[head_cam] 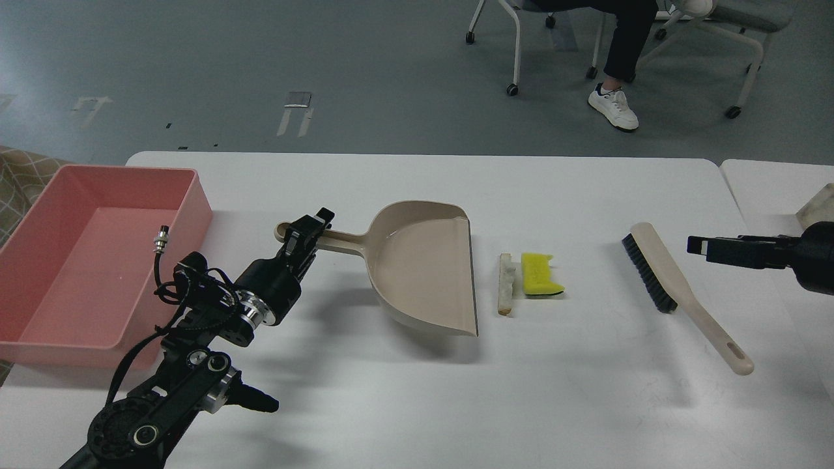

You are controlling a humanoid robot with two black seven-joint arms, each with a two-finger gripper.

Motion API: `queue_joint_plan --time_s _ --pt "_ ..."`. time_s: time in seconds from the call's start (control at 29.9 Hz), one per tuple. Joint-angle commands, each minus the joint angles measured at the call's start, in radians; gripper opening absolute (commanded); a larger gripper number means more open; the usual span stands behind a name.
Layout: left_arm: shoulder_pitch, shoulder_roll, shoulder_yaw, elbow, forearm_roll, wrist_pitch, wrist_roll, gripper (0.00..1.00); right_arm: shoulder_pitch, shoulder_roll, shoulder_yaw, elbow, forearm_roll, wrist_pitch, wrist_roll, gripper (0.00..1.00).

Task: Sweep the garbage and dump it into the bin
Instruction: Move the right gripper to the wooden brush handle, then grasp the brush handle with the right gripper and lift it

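While the left gripper (311, 229) sits at the dustpan handle (329, 240) with its dark fingers on either side of the stem, I cannot tell whether they press it or only flank it; the right gripper (700, 246), at three o'clock, hangs above the table (417, 404) holding nothing, and seen edge-on its opening cannot be judged; the beige dustpan (423, 267) lies mid-table, its straight lip facing three o'clock; just beside that lip lies the whitish-tan strip (504, 284), and touching or nearly touching it on the far side, the yellow sponge piece (539, 273); the brush (677, 293) lies well apart toward three o'clock, bristles facing the scraps; the pink bin (98, 267) stands at nine o'clock, overhanging the table's left edge; bare tabletop spreads toward six o'clock; beyond the table's far edge, at one o'clock, are chair legs (515, 45) and a seated person's white shoe (612, 107).
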Motion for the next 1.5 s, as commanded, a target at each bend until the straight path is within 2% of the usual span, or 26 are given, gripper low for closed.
queue_joint_plan --time_s 0.0,0.17,0.43,0.67,0.74,0.8,0.87,1.47 --pt "0.0 0.0 0.0 0.002 0.0 0.0 -0.002 0.0 -0.021 0.004 0.0 0.018 -0.002 0.0 -0.047 0.9" --pt "0.0 -0.019 -0.001 0.01 0.011 0.008 -0.002 0.0 -0.03 0.007 0.0 0.023 -0.002 0.0 -0.124 0.84" --pt "0.0 -0.023 -0.001 0.021 0.015 0.015 -0.006 0.0 -0.037 0.006 -0.002 0.027 -0.003 0.006 -0.13 0.84" --pt "0.0 -0.025 -0.003 0.021 0.008 0.015 -0.006 0.0 -0.067 0.033 -0.005 0.024 -0.042 0.004 -0.158 0.88" --pt "0.0 -0.026 -0.003 0.021 0.008 0.015 -0.006 0.0 -0.067 0.055 -0.005 0.023 -0.045 0.004 -0.185 0.88" --pt "0.0 -0.028 -0.003 0.021 0.008 0.015 -0.008 0.0 -0.067 0.079 -0.005 0.018 -0.045 0.003 -0.239 0.88" --pt "0.0 -0.028 -0.003 0.021 0.008 0.015 -0.006 0.0 -0.067 0.105 -0.005 0.021 -0.043 0.003 -0.262 0.87" --pt "0.0 -0.025 -0.003 0.021 0.001 0.017 -0.031 0.0 -0.13 0.114 -0.011 0.036 -0.092 0.013 -0.285 0.85"
